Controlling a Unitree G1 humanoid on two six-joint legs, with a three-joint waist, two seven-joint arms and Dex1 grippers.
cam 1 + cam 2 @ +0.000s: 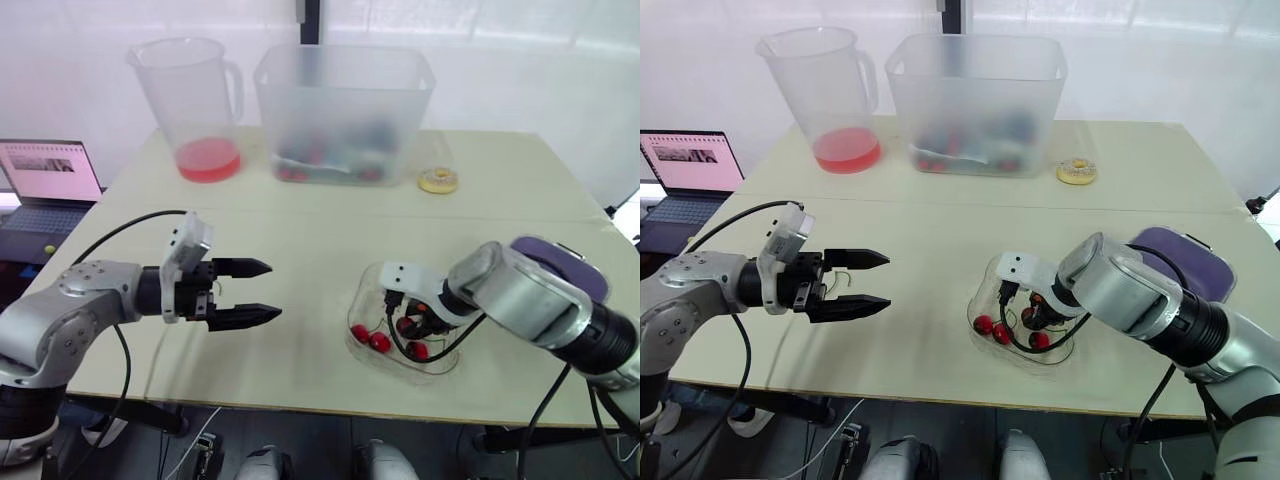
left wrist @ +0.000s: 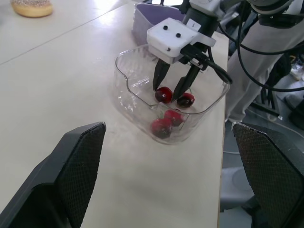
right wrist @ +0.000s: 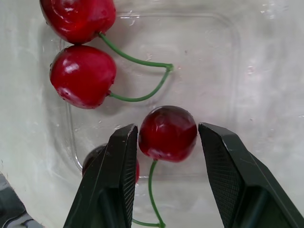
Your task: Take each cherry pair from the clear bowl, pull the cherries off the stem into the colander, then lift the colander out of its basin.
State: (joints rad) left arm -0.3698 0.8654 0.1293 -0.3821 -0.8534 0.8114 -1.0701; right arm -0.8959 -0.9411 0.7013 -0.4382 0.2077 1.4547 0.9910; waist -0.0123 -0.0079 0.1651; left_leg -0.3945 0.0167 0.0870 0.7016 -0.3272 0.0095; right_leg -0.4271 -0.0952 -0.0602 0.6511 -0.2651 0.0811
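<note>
Your right gripper (image 3: 167, 135) is down inside the clear bowl (image 1: 362, 290), which sits near the front edge of the table (image 1: 300, 225), on your right side. Its jaws are parted and straddle one dark cherry (image 3: 167, 133). One finger is right against the fruit and the other is a sliver off, so there is no firm pinch yet. That cherry's stem (image 3: 151, 190) runs back between the fingers. A second cherry pair (image 3: 83, 76) lies just beyond the fingertips, joined by a curved green stem, and it is clear of the jaws. A black cable (image 1: 398, 345) from your right wrist loops down over the bowl and crosses in front of the fruit in the head views. The purple colander (image 1: 1180, 262) stands just beyond the bowl on your right, partly covered by your right forearm. Your left gripper (image 1: 273, 290) hangs over bare tabletop well to the left of the bowl, with its jaws spread wide and nothing between them. At the back of the table are a pitcher (image 1: 195, 100) with pink liquid, a frosted bin (image 1: 345, 110) and a doughnut (image 1: 438, 180). A laptop (image 1: 50, 185) sits off the table's left edge.
</note>
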